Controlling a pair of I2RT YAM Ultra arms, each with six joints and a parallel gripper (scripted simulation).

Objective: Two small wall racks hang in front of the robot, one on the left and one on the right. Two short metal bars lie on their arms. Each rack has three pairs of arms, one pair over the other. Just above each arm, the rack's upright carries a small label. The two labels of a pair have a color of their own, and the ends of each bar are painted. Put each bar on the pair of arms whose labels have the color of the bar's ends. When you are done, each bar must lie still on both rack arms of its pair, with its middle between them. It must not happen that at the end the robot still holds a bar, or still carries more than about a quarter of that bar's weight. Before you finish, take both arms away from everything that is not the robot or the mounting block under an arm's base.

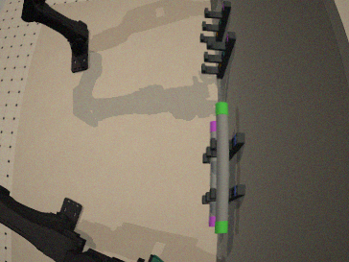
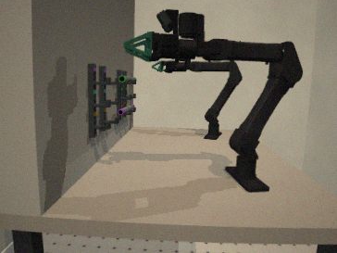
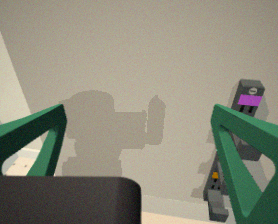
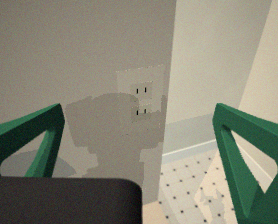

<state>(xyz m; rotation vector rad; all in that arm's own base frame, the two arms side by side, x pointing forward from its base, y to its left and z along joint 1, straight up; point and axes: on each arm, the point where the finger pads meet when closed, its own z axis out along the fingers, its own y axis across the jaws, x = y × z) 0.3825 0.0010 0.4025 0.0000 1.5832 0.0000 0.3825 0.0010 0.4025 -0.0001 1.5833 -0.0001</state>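
Note:
The left rack [image 1: 230,54] [image 2: 92,103] [image 3: 252,151] bears no bar; its labels are magenta at the top, cyan in the middle, orange at the bottom. The right rack [image 1: 240,139] holds both bars. The green-ended bar [image 1: 221,169] [image 2: 122,79] lies on its top pair, whose labels look blue. The magenta-ended bar [image 1: 213,127] [image 2: 121,112] lies lower, apparently on the bottom pair; the labels there are too hidden to tell. My left gripper [image 2: 125,45] [image 3: 138,112] is open and empty, high, left of the left rack. My right gripper [image 4: 138,112] is open and empty, right of the right rack.
The grey wall [image 1: 288,102] [image 2: 69,24] [image 4: 90,50] stands behind both racks. The table top [image 1: 144,164] [image 2: 153,186] stretches below. A wall outlet [image 4: 141,101] shows in the right wrist view. A gap separates the two racks, and both forearms are raised above the table.

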